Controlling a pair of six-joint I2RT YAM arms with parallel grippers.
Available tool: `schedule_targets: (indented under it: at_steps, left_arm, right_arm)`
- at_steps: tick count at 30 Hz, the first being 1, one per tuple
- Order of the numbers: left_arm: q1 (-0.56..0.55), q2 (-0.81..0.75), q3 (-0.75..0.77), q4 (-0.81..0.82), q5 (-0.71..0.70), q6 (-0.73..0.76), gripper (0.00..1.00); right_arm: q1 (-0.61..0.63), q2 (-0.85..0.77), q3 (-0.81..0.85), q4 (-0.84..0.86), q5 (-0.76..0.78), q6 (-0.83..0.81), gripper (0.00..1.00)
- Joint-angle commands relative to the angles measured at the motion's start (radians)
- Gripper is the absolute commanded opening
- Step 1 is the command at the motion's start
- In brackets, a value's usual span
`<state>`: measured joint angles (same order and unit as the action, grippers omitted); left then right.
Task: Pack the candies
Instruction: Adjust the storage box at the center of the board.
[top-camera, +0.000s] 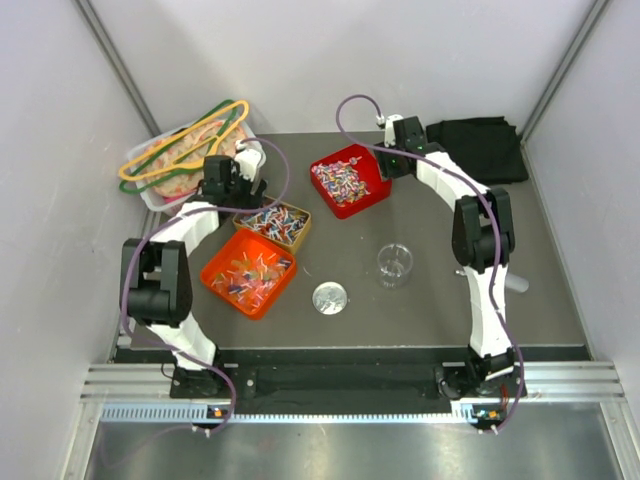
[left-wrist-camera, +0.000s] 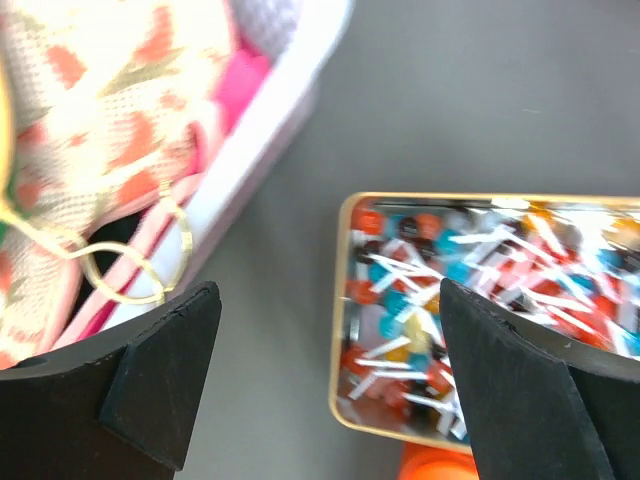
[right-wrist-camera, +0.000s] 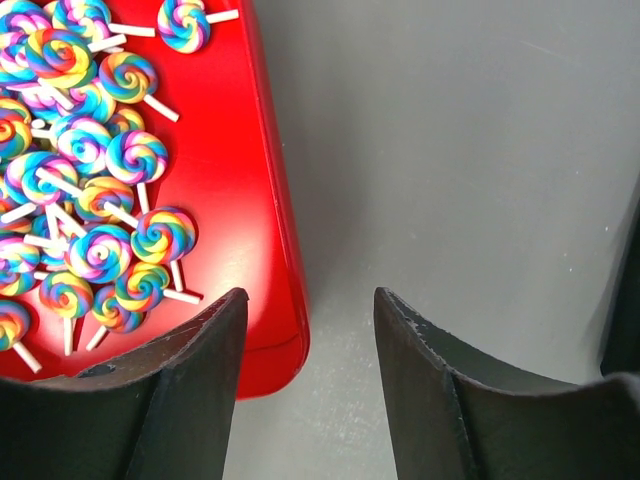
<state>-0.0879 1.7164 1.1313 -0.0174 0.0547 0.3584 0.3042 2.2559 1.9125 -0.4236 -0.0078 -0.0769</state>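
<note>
The candies are small lollipops in three trays: rainbow swirls (right-wrist-camera: 90, 200) in a red tray (top-camera: 350, 180), mixed colours (left-wrist-camera: 470, 290) in a gold tray (top-camera: 273, 224), and more (top-camera: 245, 270) in an orange tray (top-camera: 215, 283). My left gripper (left-wrist-camera: 328, 295) is wide open and empty. It hovers over bare table between the white basket (left-wrist-camera: 270, 110) and the gold tray's rim (left-wrist-camera: 345, 300). My right gripper (right-wrist-camera: 310, 300) is open and empty, astride the red tray's wall (right-wrist-camera: 275, 200) near a corner. From above, the left gripper (top-camera: 237, 197) and right gripper (top-camera: 385, 160) are at the back.
The white basket (top-camera: 150, 195) at the back left holds pink-orange cloth items with coloured hangers (top-camera: 185, 145). A clear cup (top-camera: 394, 263) and a round lid (top-camera: 330, 297) stand on the grey table. Black cloth (top-camera: 480, 145) lies at the back right. The orange tray's edge (left-wrist-camera: 435, 465) shows below the gold tray.
</note>
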Motion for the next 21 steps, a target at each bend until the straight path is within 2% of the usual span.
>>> schedule_targets:
  at_steps: [1, 12, 21]
  left_arm:
    - [-0.001, -0.077, 0.025, -0.108, 0.183, 0.049, 0.95]
    - [0.08, -0.182, -0.005, -0.352, 0.274, 0.336, 0.93]
    - [0.08, -0.193, -0.128, -0.3, 0.194, 0.43, 0.92]
  right_arm:
    - [-0.002, -0.088, 0.051, -0.006, -0.018, 0.008, 0.54]
    - [0.0, -0.142, 0.019, -0.02, -0.035, 0.005, 0.57]
    - [-0.002, -0.203, -0.039, -0.026, -0.046, 0.009, 0.59]
